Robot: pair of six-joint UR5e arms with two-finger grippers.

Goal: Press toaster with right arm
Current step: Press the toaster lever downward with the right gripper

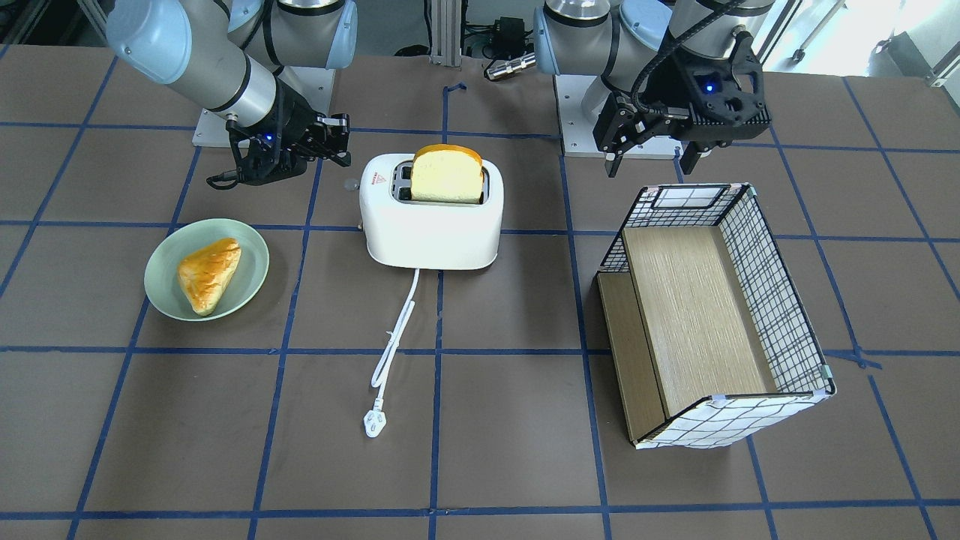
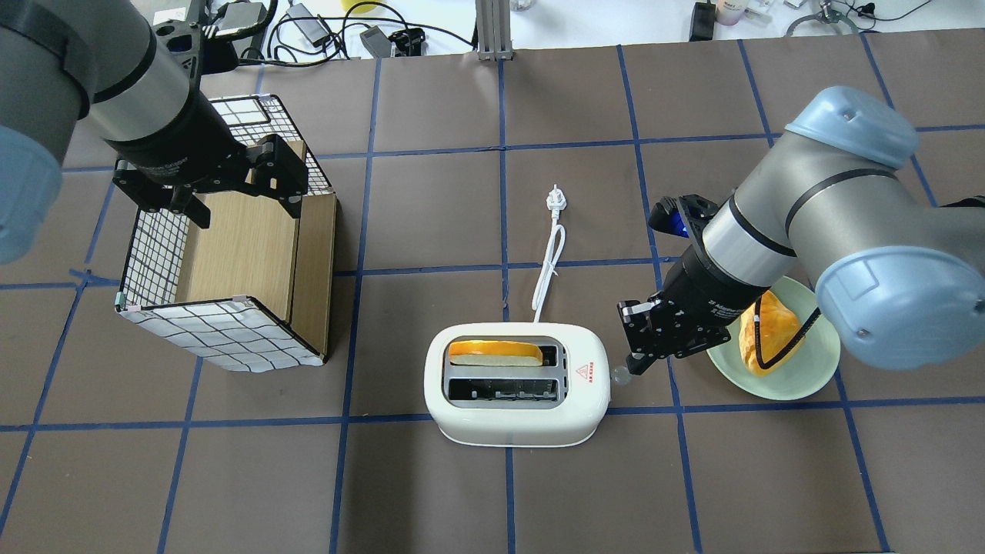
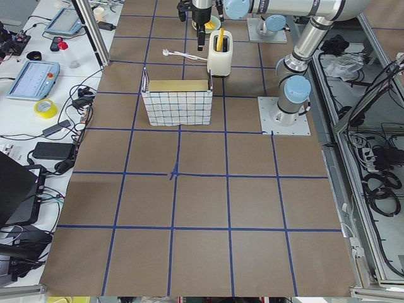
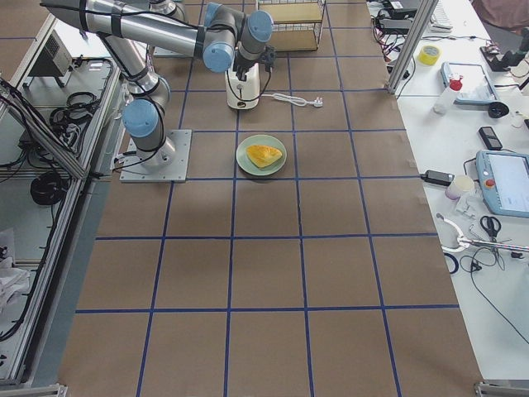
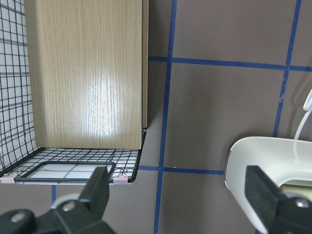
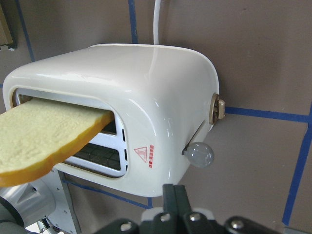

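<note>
The white two-slot toaster (image 1: 431,225) stands mid-table with a bread slice (image 1: 447,174) upright in one slot. It also shows in the overhead view (image 2: 515,419) and the right wrist view (image 6: 161,97). Its side lever knob (image 6: 200,154) sits high on the end wall. My right gripper (image 2: 635,362) is shut and empty, its fingertips (image 6: 174,195) just above and beside the knob (image 2: 620,375), apart from it. My left gripper (image 1: 651,159) is open and empty, hovering over the basket's rear end (image 5: 73,170).
A checked wire basket with a wooden insert (image 1: 712,315) lies on the robot's left side. A green plate (image 1: 247,247) with a pastry (image 1: 208,274) sits under my right arm. The toaster's white cord and plug (image 1: 373,422) trail away from the robot.
</note>
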